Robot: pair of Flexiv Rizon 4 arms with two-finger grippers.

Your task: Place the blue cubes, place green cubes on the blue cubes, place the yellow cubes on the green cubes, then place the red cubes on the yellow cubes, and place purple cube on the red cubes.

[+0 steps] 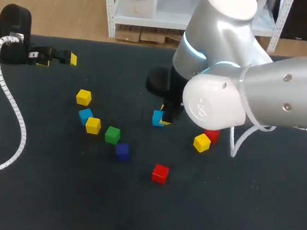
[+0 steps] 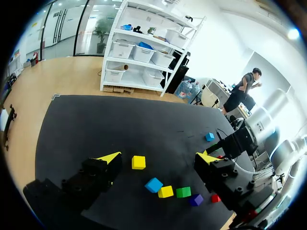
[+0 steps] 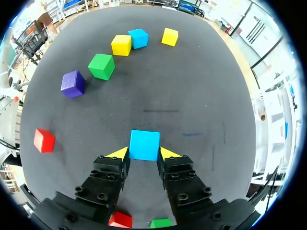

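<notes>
Right arm (image 1: 221, 100): in the head view it fills the upper right and reaches past the middle, with the right gripper (image 1: 168, 115) low over the table (image 1: 35, 190).
Blue cube (image 1: 158, 117): mid-table, at that gripper.
Loose cubes: a yellow cube (image 1: 83, 97), second blue cube (image 1: 85, 115), second yellow cube (image 1: 92, 125), green cube (image 1: 112, 135) and purple cube (image 1: 122, 151) lie in a curved line left of centre. A red cube (image 1: 160, 173) lies alone, nearer the camera.
Left gripper (image 1: 66, 58): it sits at the far left, well apart from every cube.
Left wrist view, left gripper (image 2: 159, 158): the fingers are spread wide with nothing between them. The line of cubes lies ahead, the second blue cube (image 2: 154, 185) among them.
Right wrist view, right gripper (image 3: 144, 154): both yellow tips appear to press opposite sides of the blue cube (image 3: 144, 143). It has hold of the cube, with the fingers one cube's width apart.
Around it: bare table ahead and to the sides, other cubes close behind. The green cube (image 3: 101, 66) and purple cube (image 3: 73, 84) are well ahead.
Step in hand: probably setting this blue cube down as the base of the stack.
Doing it well: bring it down flat and square on bare table, well apart from the other cubes. Let go only once it rests fully. Then lift straight up so neither tip drags or twists it. Leave room beside it for the second blue cube.
</notes>
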